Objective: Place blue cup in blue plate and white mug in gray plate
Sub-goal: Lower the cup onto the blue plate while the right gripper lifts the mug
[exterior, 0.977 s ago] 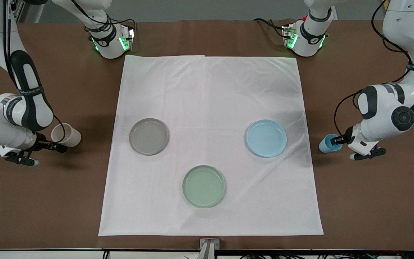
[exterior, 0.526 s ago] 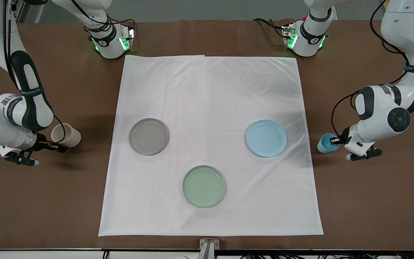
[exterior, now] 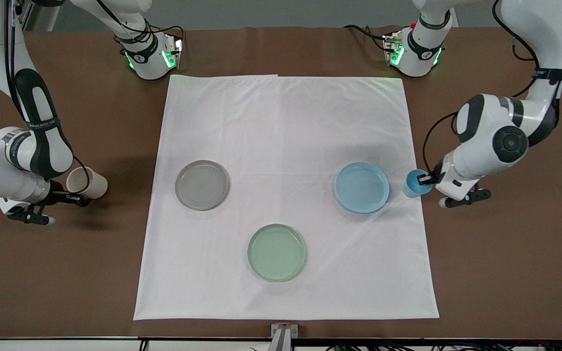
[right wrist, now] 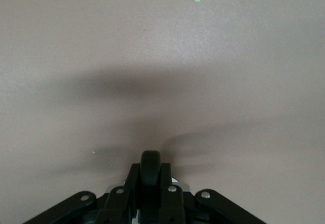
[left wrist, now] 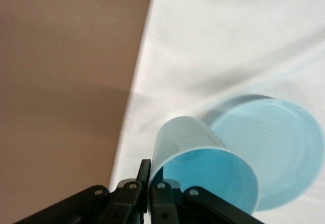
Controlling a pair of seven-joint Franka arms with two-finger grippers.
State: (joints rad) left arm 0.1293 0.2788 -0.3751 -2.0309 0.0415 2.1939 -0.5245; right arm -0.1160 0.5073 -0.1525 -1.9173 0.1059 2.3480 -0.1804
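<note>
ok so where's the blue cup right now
The blue cup is held up in the left gripper, over the white cloth's edge beside the blue plate.

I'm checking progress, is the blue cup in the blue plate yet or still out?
Out. The left hand holds the blue cup over the white cloth's edge, beside the blue plate, whose dish is bare.

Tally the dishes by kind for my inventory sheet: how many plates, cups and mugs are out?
Plates: 3, namely gray plate, blue plate, green plate.
Cups: 1, the blue cup.
Mugs: 1, the white mug.
Total: 5.
</note>
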